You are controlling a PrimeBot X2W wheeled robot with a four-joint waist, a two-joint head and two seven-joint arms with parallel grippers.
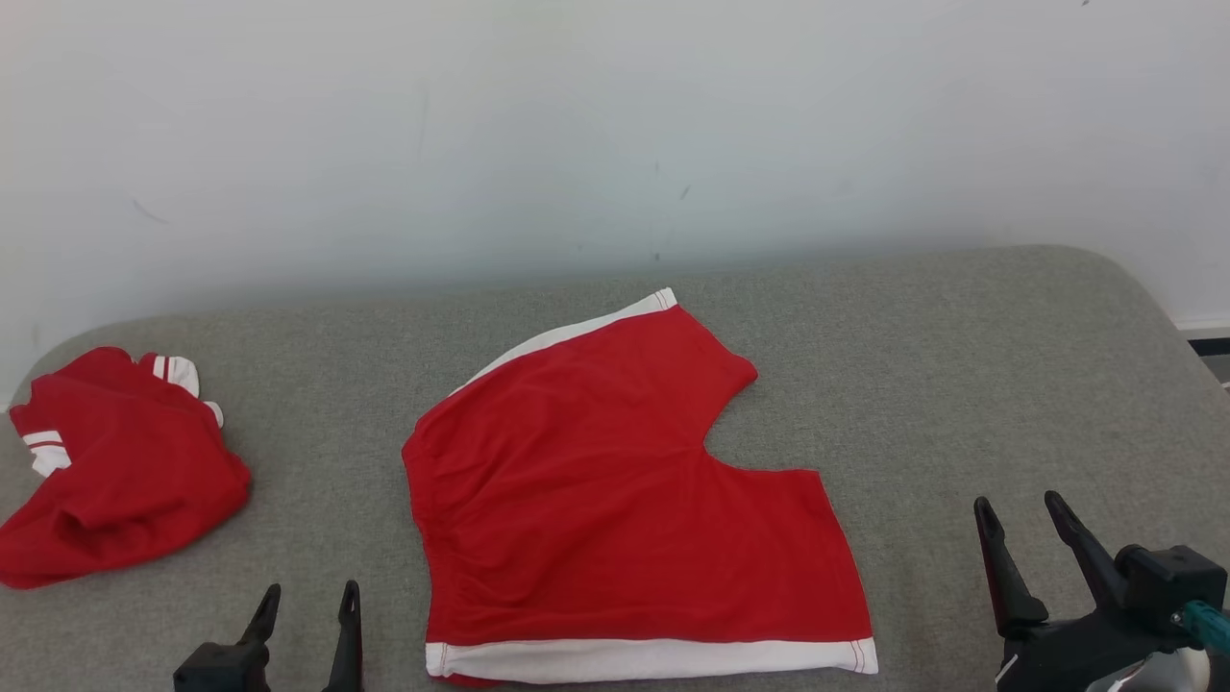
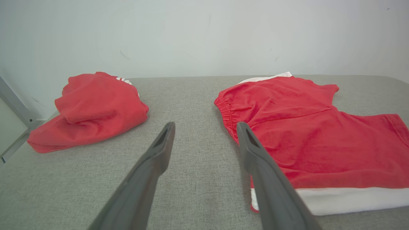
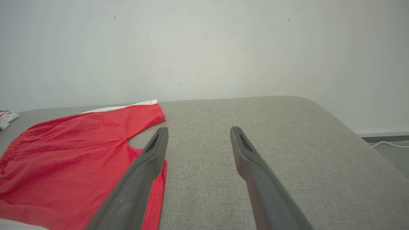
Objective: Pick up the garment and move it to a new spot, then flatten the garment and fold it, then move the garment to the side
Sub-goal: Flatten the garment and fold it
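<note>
Your left gripper (image 1: pixel 312 588) and right gripper (image 1: pixel 1017 500) gape empty, flanking the shorts (image 1: pixel 615 481), with a bundle (image 1: pixel 115 471) at their nine o'clock.

Left claw (image 1: pixel 312 588) is cut at the near edge, base hidden. Red shorts (image 3: pixel 64 159) are cropped left and near in right wrist view; crumpled garment (image 3: pixel 6 116) mostly clipped.

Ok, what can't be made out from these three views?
- Crumpled red garment, head view: its own folds hide what it is.
- Red shorts, right wrist view: cut off by left and bottom edges.
- Left gripper and right gripper, head view: bodies cut by bottom edge.
</note>
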